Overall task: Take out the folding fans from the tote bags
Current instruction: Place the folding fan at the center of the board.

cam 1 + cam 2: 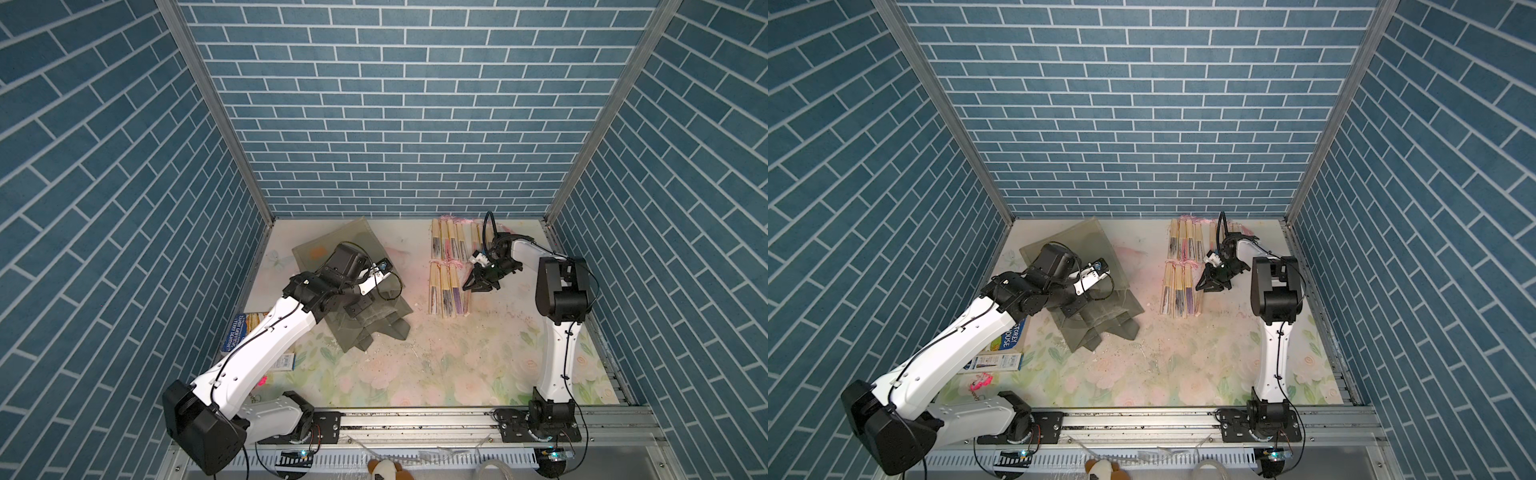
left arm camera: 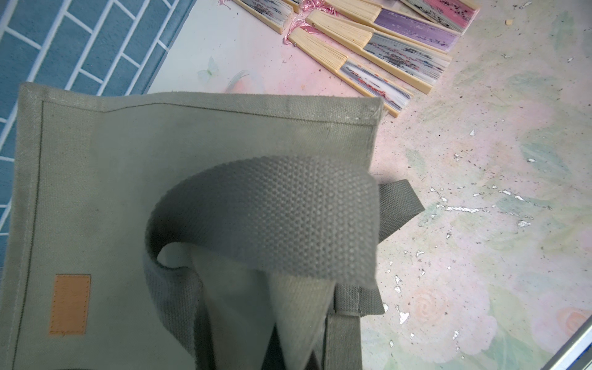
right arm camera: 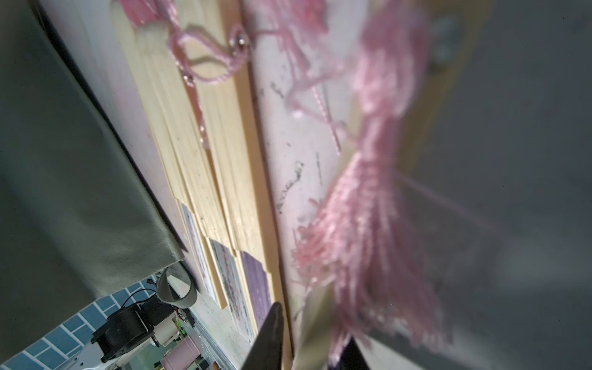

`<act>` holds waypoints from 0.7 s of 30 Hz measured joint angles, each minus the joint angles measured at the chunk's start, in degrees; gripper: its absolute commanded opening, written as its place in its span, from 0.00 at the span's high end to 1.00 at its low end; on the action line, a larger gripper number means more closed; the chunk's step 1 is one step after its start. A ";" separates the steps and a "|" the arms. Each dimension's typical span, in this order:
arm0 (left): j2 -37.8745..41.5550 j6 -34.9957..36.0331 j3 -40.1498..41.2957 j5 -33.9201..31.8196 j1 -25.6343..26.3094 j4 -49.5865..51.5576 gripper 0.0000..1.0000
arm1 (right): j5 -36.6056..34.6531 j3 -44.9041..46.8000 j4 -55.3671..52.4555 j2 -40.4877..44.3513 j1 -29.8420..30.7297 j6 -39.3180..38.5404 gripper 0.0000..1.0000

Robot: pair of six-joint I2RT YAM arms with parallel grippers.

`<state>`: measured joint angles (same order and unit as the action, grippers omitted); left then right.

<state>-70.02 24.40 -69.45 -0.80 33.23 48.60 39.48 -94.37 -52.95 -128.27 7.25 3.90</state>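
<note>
The grey-green canvas tote bag is held up over the floral table by the left gripper, with a flat panel tilted up toward the back wall and a small orange patch sewn on its side. The left gripper is well above the table at the bag's crumpled middle and is clenched. Its fingers are buried in cloth, so I cannot tell exactly what they pinch. In the left wrist view a woven strap handle of the bag loops right in front of the lens. The folding fans are all outside the bag. They lie closed on the table well apart from it, on its side toward the right arm, side by side in two neat rows, one farther back than the other. They show pale bamboo sticks, purple, pink and speckled pleats, and pink tassels. The right gripper hangs just past the nearer row, on the side away from the bag. Its dark fingers are parted. Between them sits the bamboo end of a single fan with its blurred pink tassel, and a gap shows beside one finger, so the grip looks released. A blue printed book lies on the bag's opposite side, partly under the left arm.
</note>
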 measured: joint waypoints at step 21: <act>0.00 -0.42 0.20 0.02 0.00 -0.04 1.00 | -9.31 3.69 4.50 5.57 0.79 1.84 0.57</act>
<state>-70.02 23.99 -69.25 -0.78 33.23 48.56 30.17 -90.67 -48.45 -122.69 8.03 5.74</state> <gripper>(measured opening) 0.054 0.429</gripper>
